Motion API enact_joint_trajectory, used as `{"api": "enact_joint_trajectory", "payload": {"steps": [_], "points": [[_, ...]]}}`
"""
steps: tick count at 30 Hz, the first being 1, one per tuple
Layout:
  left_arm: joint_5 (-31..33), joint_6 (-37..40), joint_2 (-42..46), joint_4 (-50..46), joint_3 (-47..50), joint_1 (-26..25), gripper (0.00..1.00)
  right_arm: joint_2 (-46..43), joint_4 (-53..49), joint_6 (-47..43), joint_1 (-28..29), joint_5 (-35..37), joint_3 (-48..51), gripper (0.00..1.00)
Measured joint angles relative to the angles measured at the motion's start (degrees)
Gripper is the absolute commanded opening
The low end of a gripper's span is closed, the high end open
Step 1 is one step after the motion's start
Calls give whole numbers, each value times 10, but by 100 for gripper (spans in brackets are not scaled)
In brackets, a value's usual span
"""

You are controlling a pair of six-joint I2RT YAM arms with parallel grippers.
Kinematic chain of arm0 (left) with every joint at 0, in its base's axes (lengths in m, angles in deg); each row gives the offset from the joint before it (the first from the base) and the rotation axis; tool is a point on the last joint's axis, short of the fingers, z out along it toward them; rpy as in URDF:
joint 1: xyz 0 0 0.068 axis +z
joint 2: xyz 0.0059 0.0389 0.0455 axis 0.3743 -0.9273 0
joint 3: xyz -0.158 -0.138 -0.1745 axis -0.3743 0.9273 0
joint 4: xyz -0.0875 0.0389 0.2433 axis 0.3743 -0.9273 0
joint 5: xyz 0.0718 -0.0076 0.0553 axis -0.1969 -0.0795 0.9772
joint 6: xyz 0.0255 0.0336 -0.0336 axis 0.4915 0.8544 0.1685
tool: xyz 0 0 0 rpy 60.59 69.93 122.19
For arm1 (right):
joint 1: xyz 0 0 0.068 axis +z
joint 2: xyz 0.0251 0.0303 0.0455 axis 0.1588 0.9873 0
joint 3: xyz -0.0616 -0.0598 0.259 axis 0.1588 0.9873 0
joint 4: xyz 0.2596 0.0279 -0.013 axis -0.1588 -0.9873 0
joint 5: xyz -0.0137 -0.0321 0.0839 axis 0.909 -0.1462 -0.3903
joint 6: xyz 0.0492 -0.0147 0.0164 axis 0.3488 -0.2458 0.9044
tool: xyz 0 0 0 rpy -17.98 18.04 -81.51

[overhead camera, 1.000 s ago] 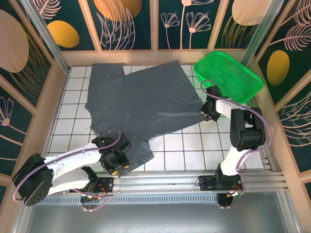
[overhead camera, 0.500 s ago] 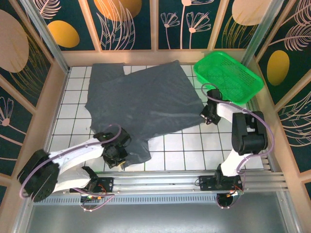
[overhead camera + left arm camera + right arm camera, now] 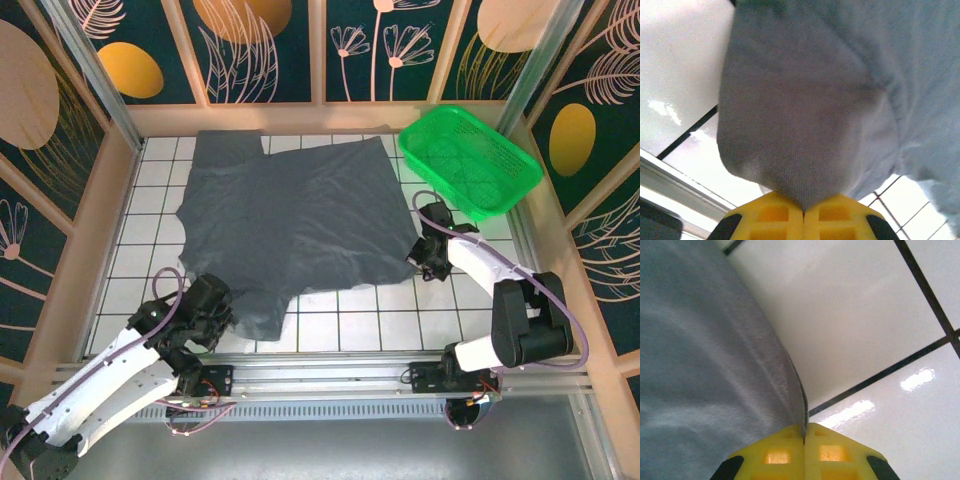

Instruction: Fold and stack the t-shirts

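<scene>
A dark slate-grey t-shirt (image 3: 290, 215) lies spread over the white tiled table, reaching from the back left toward the front. My left gripper (image 3: 215, 305) is shut on the shirt's near-left corner, and its yellow fingers (image 3: 770, 217) pinch a bunch of grey fabric (image 3: 805, 120). My right gripper (image 3: 425, 255) is shut on the shirt's right edge. In the right wrist view the cloth edge (image 3: 790, 385) runs straight into the closed yellow fingers (image 3: 835, 450).
A bright green mesh basket (image 3: 468, 160) stands at the back right, just behind the right arm. Wooden walls (image 3: 110, 200) ring the table. A metal rail (image 3: 350, 375) runs along the near edge. Bare tiles (image 3: 370, 310) lie between the two arms.
The left gripper closed on the shirt's near corner and rose slightly toward the back left, pulling the cloth with it. The right gripper shifted slightly nearer, and the shirt slid and flattened.
</scene>
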State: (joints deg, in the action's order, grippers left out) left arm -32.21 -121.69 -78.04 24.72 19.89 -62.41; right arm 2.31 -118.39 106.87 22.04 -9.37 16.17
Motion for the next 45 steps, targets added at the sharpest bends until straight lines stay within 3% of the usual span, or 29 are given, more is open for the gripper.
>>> {"api": "enact_joint_trajectory", "payload": {"steps": [3,6,11,20,30,44,45], "points": [[28,-2,-46,20,-44,12,0,11,-4,2,0,0,-35,0],[40,26,-106,64,-95,61,0,26,-3,5,0,0,-71,0],[24,119,-198,161,-141,183,0,72,0,15,0,0,-130,0],[-20,256,-342,261,-230,295,0,190,26,28,0,-9,-268,0],[-35,338,-421,291,-295,349,0,299,37,32,0,-11,-390,0],[-44,385,-468,295,-295,358,0,386,42,24,-1,-15,-476,0],[-44,388,-473,296,-295,360,0,390,42,23,-1,-15,-479,5]]}}
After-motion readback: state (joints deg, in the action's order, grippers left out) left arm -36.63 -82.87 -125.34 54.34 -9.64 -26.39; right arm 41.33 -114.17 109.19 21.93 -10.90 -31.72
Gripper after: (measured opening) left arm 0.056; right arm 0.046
